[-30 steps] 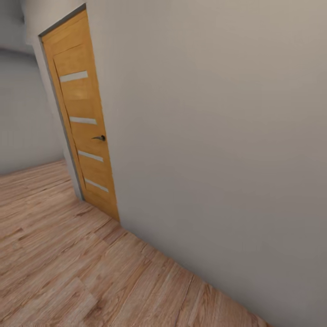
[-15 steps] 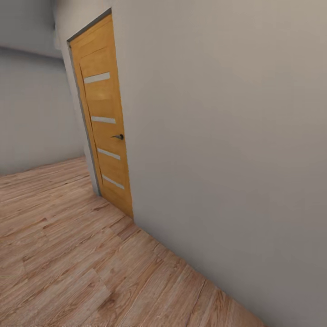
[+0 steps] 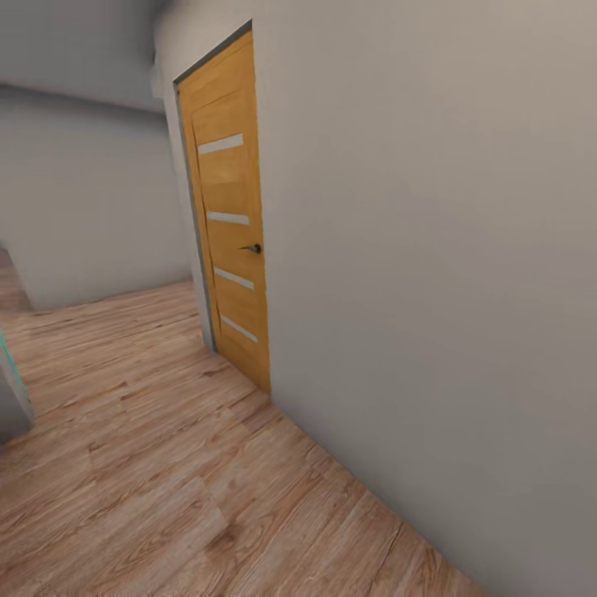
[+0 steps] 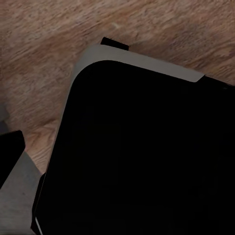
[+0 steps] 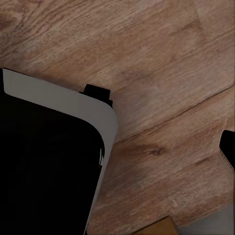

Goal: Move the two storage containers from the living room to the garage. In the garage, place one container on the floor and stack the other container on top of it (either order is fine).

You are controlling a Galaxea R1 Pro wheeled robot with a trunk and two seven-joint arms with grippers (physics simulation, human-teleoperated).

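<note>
Head view: closed wooden door (image 3: 228,224) with pale strips and dark handle (image 3: 252,248) in off-white wall (image 3: 431,249), above light wood-plank floor (image 3: 149,464). Left wrist view: black, grey-edged robot base (image 4: 142,152) over planks; grip state impossible to tell. Right wrist view: same base (image 5: 49,166) over planks, grip state likewise unclear. Containers nowhere visible here.

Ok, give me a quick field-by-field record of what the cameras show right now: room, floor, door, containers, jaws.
location: indoor passage beside a long off-white wall
floor: light wood planks
door: wooden door, four pale horizontal strips, dark handle, shut
containers: none seen in these frames
wrist views: dark robot body with a grey rim over wood planks
jaws: left and right not visible
</note>
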